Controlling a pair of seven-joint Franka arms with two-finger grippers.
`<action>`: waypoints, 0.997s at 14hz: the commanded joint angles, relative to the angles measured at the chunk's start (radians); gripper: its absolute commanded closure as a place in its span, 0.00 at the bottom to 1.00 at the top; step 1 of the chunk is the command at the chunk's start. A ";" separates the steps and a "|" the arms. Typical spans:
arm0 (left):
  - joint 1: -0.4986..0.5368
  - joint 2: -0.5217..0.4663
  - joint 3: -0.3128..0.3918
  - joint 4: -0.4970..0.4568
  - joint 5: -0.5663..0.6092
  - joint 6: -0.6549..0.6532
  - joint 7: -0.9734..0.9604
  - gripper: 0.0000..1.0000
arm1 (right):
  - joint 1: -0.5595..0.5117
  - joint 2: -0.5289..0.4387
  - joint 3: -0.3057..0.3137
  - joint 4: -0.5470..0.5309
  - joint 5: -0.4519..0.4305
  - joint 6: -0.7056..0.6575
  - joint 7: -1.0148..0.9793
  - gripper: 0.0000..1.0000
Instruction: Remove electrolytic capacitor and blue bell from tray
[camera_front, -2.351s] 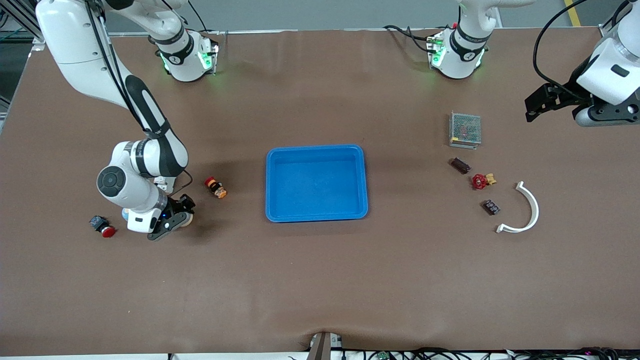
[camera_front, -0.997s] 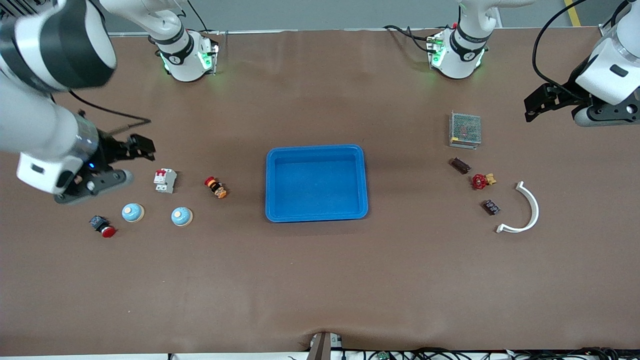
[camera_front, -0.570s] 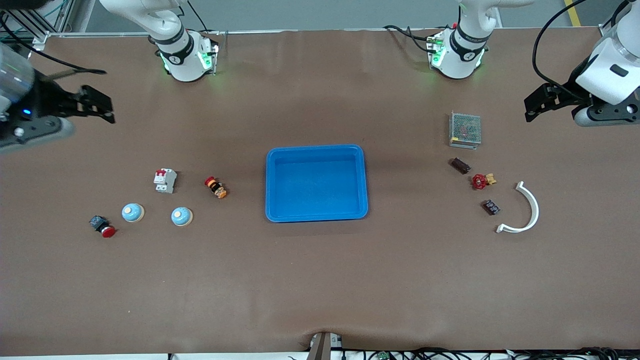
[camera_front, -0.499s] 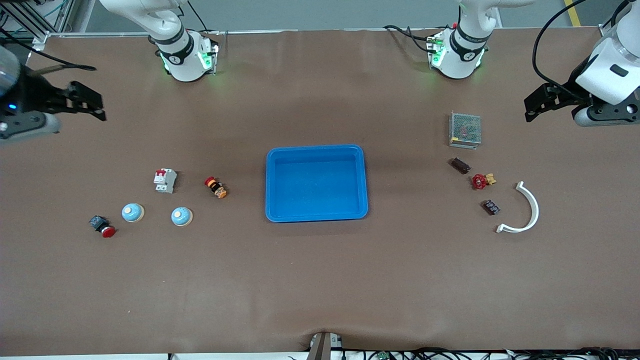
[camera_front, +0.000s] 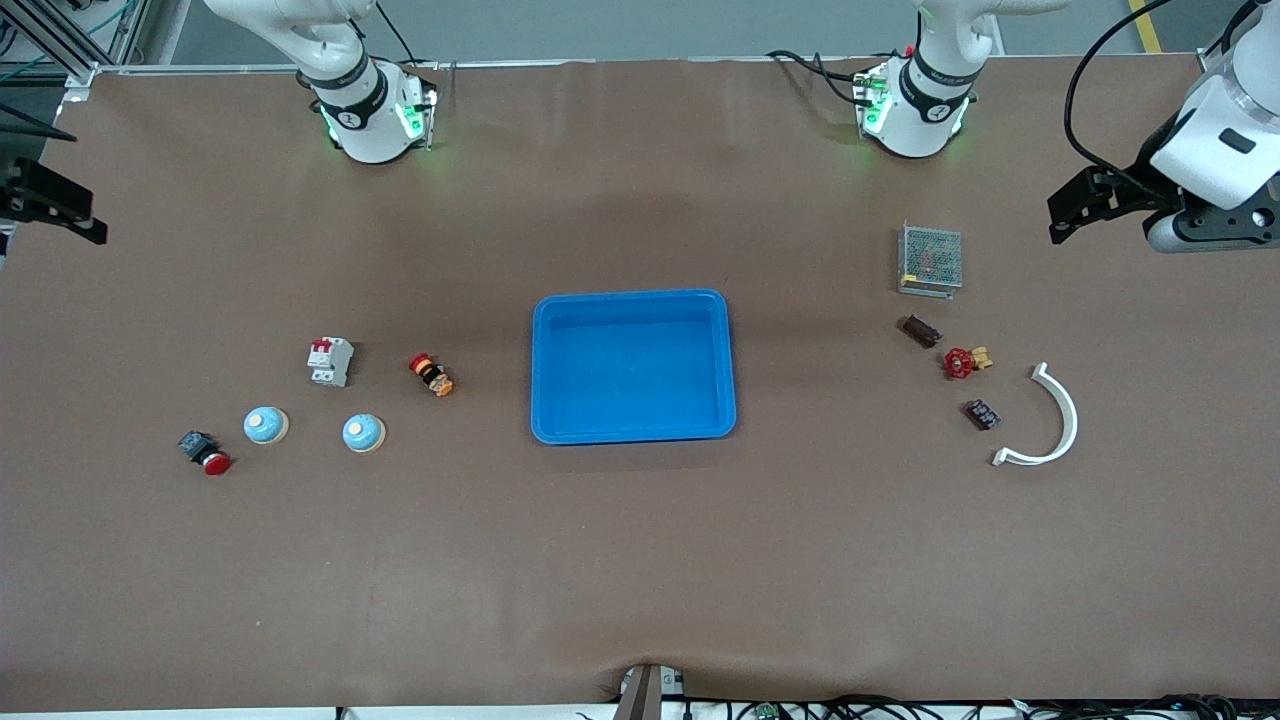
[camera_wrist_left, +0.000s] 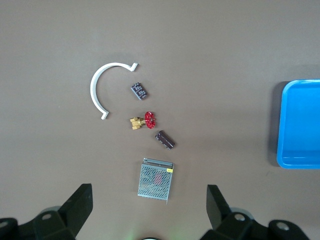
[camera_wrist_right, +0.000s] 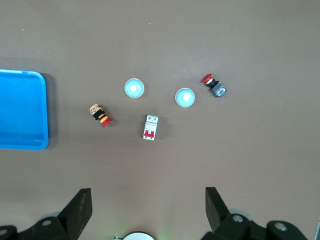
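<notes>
Both arms raised, jaws apart.

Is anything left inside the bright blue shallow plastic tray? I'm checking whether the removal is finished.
No. The front view shows the bright blue shallow plastic tray with only its bare blue floor inside.

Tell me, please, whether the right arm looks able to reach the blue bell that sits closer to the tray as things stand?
Probably yes. The blue bell sits in the open toward the right arm's end of the table, apart from its neighbours, and the right hand is open, holding nothing, high over that end.
</notes>
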 joint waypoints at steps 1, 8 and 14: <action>-0.003 -0.001 -0.003 0.010 0.017 -0.005 0.015 0.00 | -0.020 -0.061 0.015 -0.047 -0.010 0.020 0.008 0.00; -0.003 -0.001 -0.003 0.009 0.019 -0.005 0.015 0.00 | -0.010 -0.133 0.023 -0.176 -0.006 0.118 0.085 0.00; -0.003 -0.002 -0.017 -0.005 0.019 -0.006 0.015 0.00 | -0.010 -0.194 0.028 -0.278 -0.007 0.192 0.111 0.00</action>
